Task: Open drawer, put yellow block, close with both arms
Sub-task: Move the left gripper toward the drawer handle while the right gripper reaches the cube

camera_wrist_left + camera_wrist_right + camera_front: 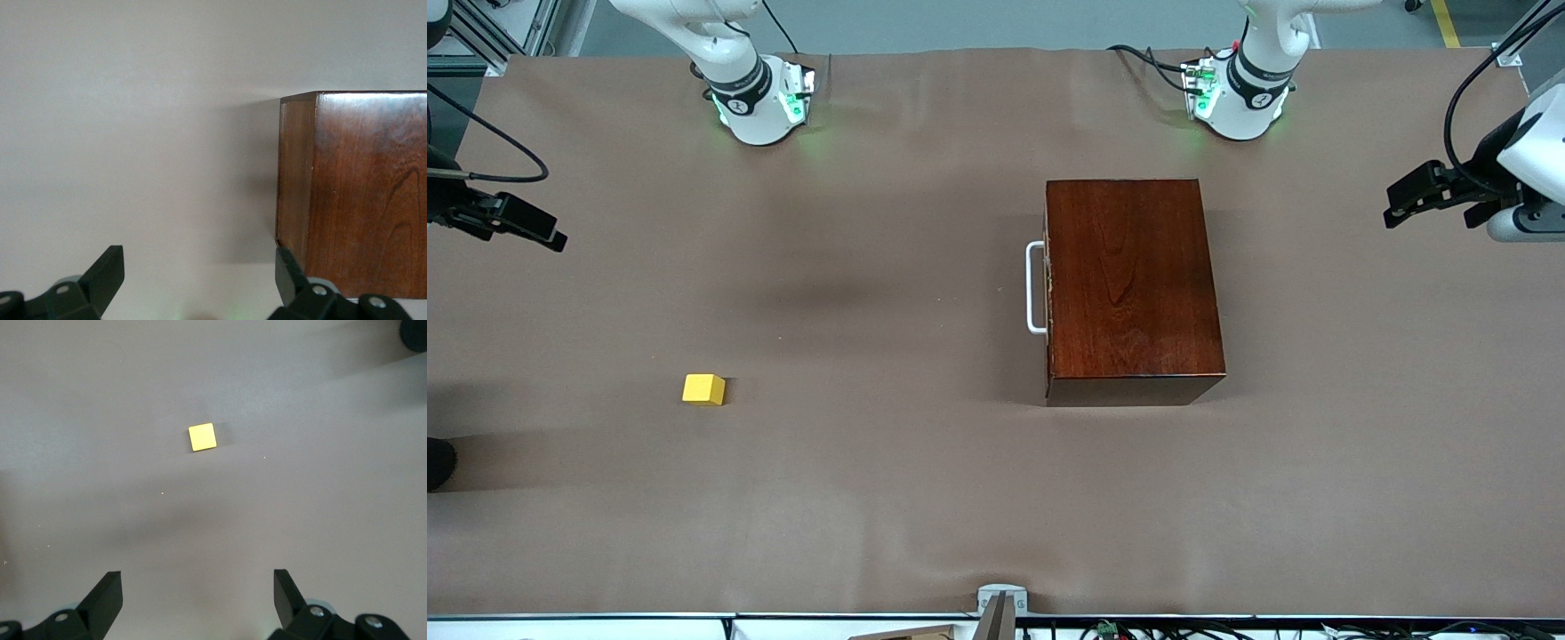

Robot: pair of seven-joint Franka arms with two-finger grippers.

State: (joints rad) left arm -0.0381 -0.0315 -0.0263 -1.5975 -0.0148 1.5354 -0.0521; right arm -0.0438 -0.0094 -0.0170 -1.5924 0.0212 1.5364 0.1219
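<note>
The dark reddish-brown wooden box point(1134, 289) stands toward the left arm's end of the table. Its drawer is closed, and the white bar handle point(1035, 287) faces the right arm's end. The yellow block point(703, 388) lies on the table toward the right arm's end, nearer the front camera than the box. My left gripper point(1405, 203) hangs open and empty above the table's end; its wrist view shows a corner of the box point(360, 193) beside its fingers point(107, 273). My right gripper point(534, 227) hangs open and empty; the block point(202, 437) shows well clear of its fingers point(107, 593).
Brown paper covers the table point(871, 498). A dark round object point(438, 462) sits at the table's edge at the right arm's end and shows in the right wrist view point(415, 333). A grey mount point(1000, 603) sits at the near edge.
</note>
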